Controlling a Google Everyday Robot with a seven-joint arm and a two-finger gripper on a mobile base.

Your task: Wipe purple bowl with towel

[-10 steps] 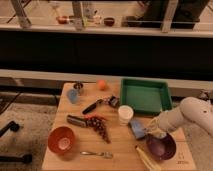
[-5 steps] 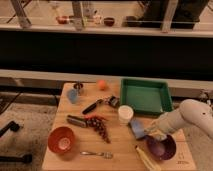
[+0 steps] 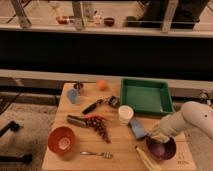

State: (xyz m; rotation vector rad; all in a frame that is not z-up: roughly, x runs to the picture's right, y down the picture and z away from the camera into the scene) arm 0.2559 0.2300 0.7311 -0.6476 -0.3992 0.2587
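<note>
The end effector (image 3: 151,134) is pressed together at the left rim of the purple bowl (image 3: 161,149), near the desk's (image 3: 120,145) front right corner, apparently positioned for wiping.

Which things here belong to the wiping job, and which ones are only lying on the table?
For the job:
- purple bowl
- towel
- tool, shut, between towel and bowl

Only lying about:
- orange-red bowl
- green tray
- white cup
- fork
- grapes
- orange ball
</note>
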